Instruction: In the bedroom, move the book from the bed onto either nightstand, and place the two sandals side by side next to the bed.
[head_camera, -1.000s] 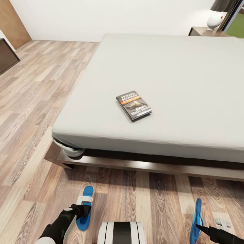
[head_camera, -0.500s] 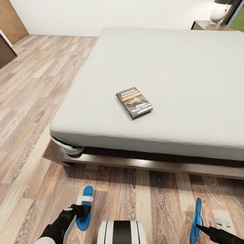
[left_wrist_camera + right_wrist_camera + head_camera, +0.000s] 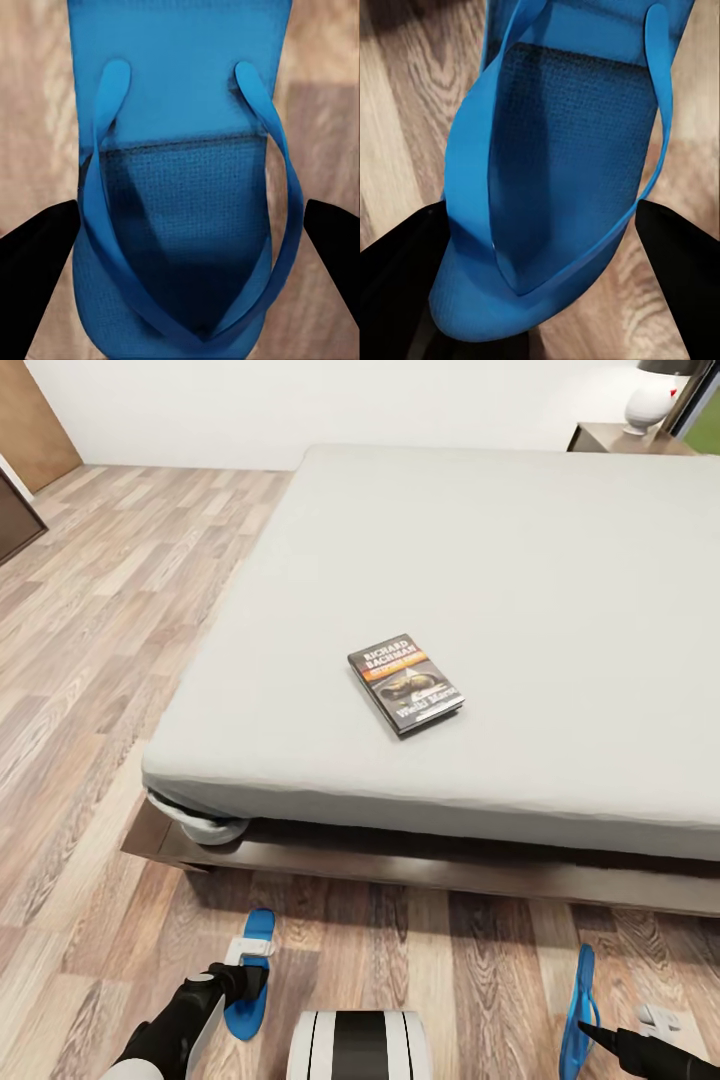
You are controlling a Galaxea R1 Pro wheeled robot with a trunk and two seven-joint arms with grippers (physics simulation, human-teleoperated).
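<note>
- Brown wood-plank floor (image 3: 90,660) runs along the left side of the bed (image 3: 480,610) and across its foot, up to a white wall (image 3: 300,400) at the back of the bedroom.
- The bed carries a plain pale grey mattress on a dark brown platform frame (image 3: 420,860); a bunch of white fabric sticks out under the mattress at the near left corner.
- The book (image 3: 405,682) lies flat on the mattress, cover up, near the foot edge and somewhat left of the middle — black cover, orange band, white block lettering, turned at a slant to the bed's edges.
- At the far right corner of the bed stands the nightstand (image 3: 625,438), dark wood, with a white lamp base (image 3: 650,405) on its top.
- One blue sandal (image 3: 250,972) is above the floor just off the foot of the bed, toward its left corner; the left gripper (image 3: 245,980) holds it.
- In the left wrist view the sandal (image 3: 184,187) lies sole-down with its thong straps up, and the two black fingers (image 3: 34,277) stand one at each side edge of the sole, holding it.
- The other sandal (image 3: 577,1005) is well apart from the first, off the foot of the bed toward the right, tipped up on its edge.
- The right gripper (image 3: 590,1032) is at this sandal's lower end; in the right wrist view the sandal (image 3: 562,172) lies tilted between the dark fingers (image 3: 397,285), and again it is held.
</note>
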